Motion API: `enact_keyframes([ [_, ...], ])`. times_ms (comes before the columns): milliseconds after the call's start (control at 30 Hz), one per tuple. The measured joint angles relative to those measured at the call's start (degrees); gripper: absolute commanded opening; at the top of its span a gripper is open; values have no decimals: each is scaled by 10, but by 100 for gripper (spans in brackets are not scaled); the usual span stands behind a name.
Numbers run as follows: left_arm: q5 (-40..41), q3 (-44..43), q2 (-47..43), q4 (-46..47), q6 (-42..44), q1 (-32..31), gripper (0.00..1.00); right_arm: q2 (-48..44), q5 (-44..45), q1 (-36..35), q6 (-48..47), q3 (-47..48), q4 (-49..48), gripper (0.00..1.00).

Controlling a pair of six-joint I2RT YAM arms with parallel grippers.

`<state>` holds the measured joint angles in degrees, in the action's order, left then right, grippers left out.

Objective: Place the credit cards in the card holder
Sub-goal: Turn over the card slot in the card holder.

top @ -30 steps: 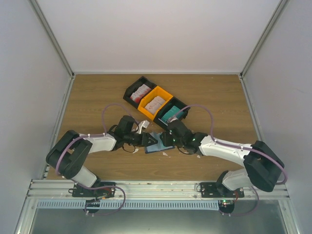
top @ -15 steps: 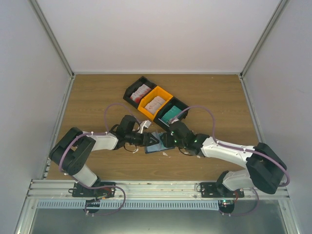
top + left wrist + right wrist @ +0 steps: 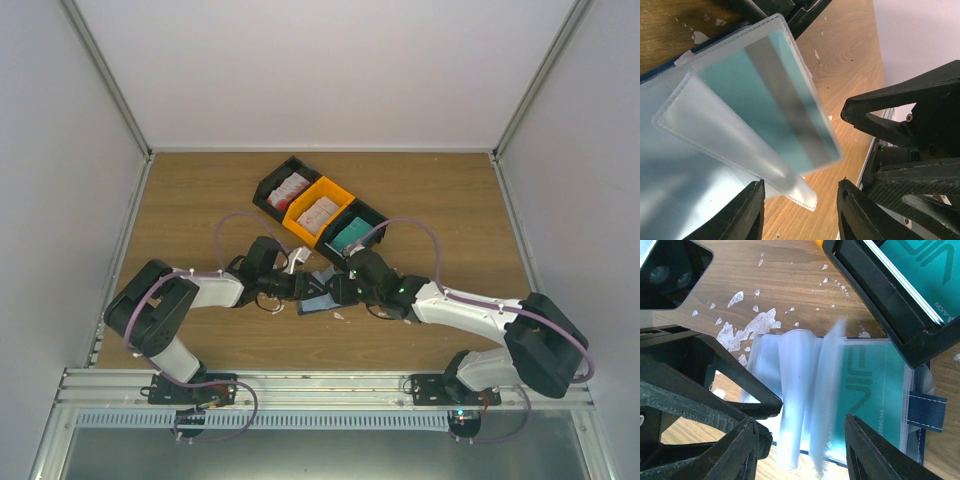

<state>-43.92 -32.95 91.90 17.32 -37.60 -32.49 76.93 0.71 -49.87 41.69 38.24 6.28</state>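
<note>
My left jaws stand spread, with the tip of a clear sleeve [image 3: 785, 187] between them and a teal credit card [image 3: 785, 95] in the sleeve behind it. The card holder [image 3: 316, 297] lies open on the counter [image 3: 200, 200] between my arms, just near of the black bin [image 3: 367, 211] holding a teal card stack [image 3: 925, 275]. My right jaws are spread too, over the holder's fanned sleeves [image 3: 795, 390].

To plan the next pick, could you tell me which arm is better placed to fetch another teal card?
Probably right: the right gripper, open, hangs beside the black bin of teal cards; the left gripper is farther off.
</note>
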Motion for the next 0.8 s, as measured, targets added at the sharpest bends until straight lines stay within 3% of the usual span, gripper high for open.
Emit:
enact_keyframes([
  [300,7,0,15,8,-5,0,32,6,0,0,-7,0,5,43],
  [567,93,0,-6,-48,1,0,31,56,3,0,-17,18,27,24],
  [800,176,12,-100,-112,11,0,40,139,-42,-1,-46,64,21,29],
])
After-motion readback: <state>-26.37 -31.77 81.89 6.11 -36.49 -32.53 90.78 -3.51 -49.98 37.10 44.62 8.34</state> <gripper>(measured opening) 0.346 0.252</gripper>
